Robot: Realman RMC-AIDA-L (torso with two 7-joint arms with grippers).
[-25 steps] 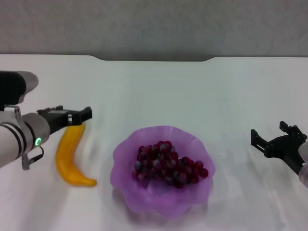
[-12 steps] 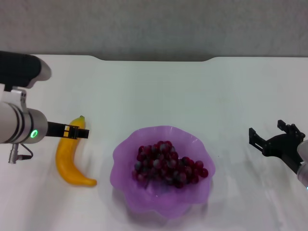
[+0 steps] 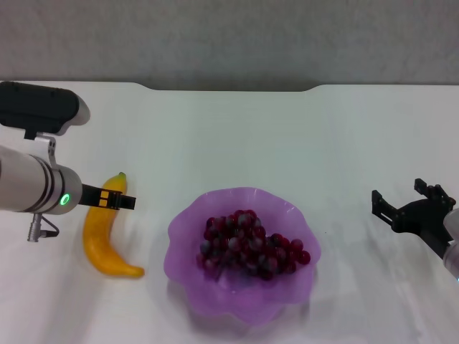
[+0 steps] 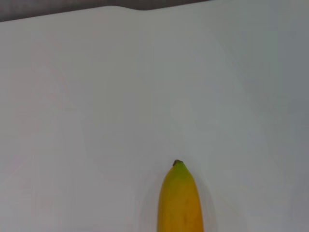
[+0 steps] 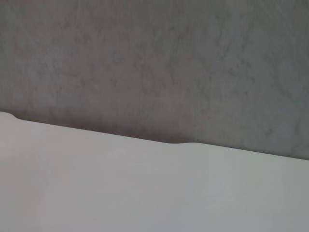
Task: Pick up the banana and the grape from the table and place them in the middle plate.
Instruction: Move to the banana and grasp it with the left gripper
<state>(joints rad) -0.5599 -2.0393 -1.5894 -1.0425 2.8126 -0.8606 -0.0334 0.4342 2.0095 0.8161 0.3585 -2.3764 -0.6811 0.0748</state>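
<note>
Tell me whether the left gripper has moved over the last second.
Yes. The left gripper has come down along the banana, from near its green tip toward its upper middle; the banana stayed put.

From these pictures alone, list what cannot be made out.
- Left gripper, head view: seen edge-on over the banana; open or shut, and touching the fruit or not, cannot be told.
- Banana, left wrist view: the picture's edge cuts off all but its green-tipped end.
- The grape: the middle plate bottom beneath it is hidden.
- Right gripper, parked at the table side: absent from its own wrist view.
</note>
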